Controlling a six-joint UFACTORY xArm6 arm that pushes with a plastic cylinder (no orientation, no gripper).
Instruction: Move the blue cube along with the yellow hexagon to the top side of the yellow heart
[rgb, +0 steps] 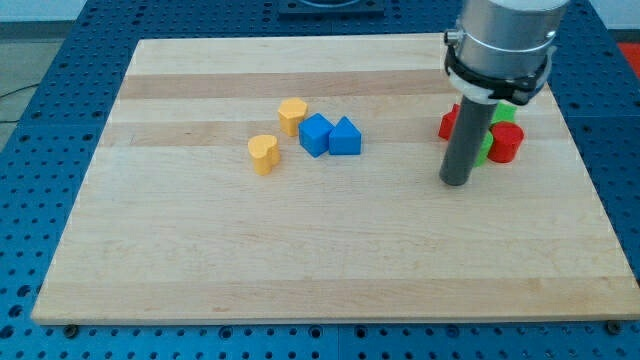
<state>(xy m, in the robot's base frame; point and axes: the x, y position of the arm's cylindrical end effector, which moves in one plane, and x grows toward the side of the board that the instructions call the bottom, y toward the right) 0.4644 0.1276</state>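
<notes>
Standing at the view's right, my tip (456, 183) rests on the board (300, 270), touching no block and holding nothing, being a bare rod with nothing to open or close. Crowded just behind the rod: a red block (449, 124), a second red block (506, 143) and some green (487, 148), partly hidden, shapes not clear. None of these belongs to the job.

Looking outward toward the view's left, well apart from the tip: the blue cube (315, 134), turned corner-on, touching a blue triangular block (345, 137) on its right. Just up and left of the cube, touching or nearly so: the yellow hexagon (292, 115). Down and left of both, near but apart: the yellow heart (263, 153), point toward the view's bottom.

Key relation: cube and hexagon lie left and slightly up from the tip, with the blue triangle between tip and cube. Likely needing an approach from the right, skirting the triangle. Pair already near the heart's top right; probably only a short leftward shove remaining to set both above the heart. Risk: dragging the triangle along, or knocking the heart.
</notes>
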